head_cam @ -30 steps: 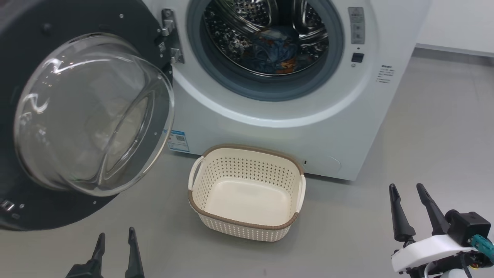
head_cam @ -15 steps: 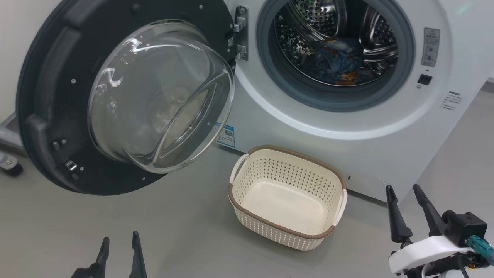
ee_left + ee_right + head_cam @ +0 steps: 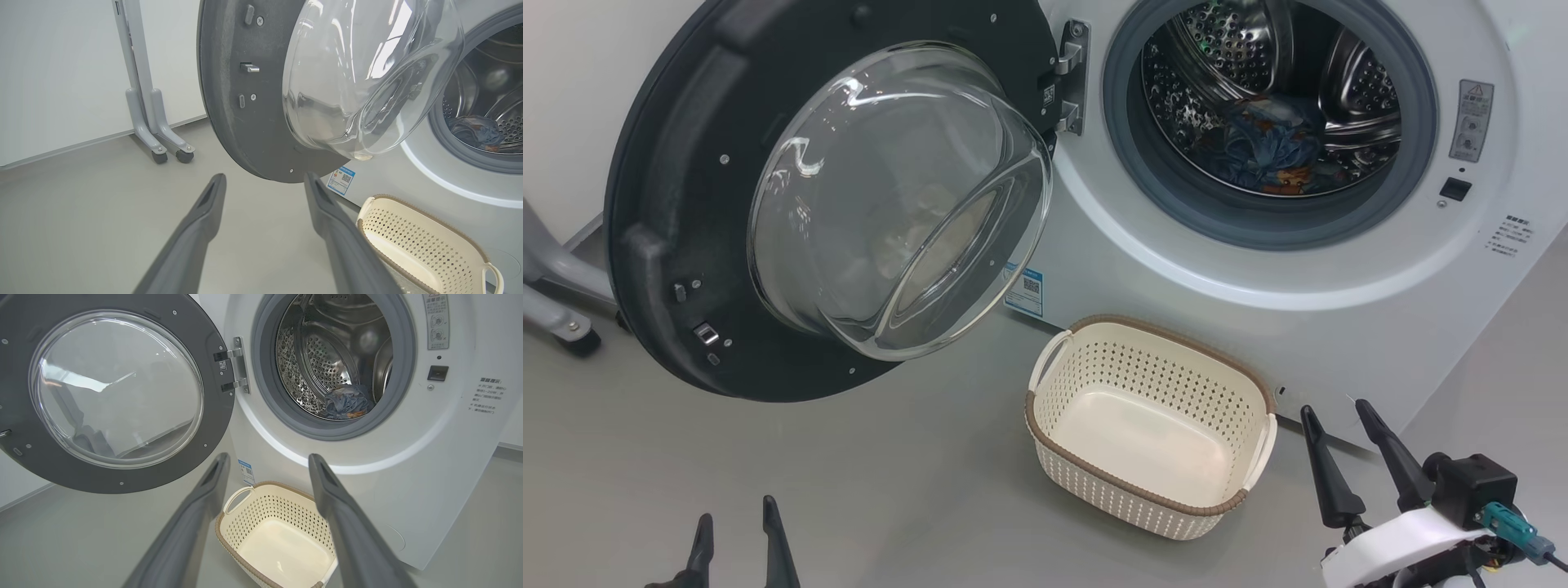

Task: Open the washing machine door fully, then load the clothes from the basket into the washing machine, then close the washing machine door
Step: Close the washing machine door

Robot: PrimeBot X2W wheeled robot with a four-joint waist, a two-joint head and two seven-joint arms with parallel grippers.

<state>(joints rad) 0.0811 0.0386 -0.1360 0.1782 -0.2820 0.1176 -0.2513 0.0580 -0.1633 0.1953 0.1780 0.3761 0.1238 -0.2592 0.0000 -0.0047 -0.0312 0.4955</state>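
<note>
The white washing machine (image 3: 1225,327) stands with its round black washing machine door (image 3: 678,204) swung wide to the left, its clear glass bowl bulging toward me. Blue patterned clothes (image 3: 1270,151) lie in the steel drum, also seen as clothes (image 3: 345,402) in the right wrist view. The cream basket (image 3: 1094,482) sits on the floor before the machine with nothing in it. My left gripper (image 3: 734,523) is open at the lower left, below the door. My right gripper (image 3: 1339,412) is open at the lower right, right of the basket. Both hold nothing.
A grey wheeled stand leg (image 3: 157,134) stands by the white wall to the left of the door. Grey floor (image 3: 849,490) spreads in front of the machine. The basket (image 3: 278,539) lies just below the drum opening.
The head camera has swung left, so door, machine and basket sit further right in the picture. Both grippers stay open and low. Nothing was grasped or released.
</note>
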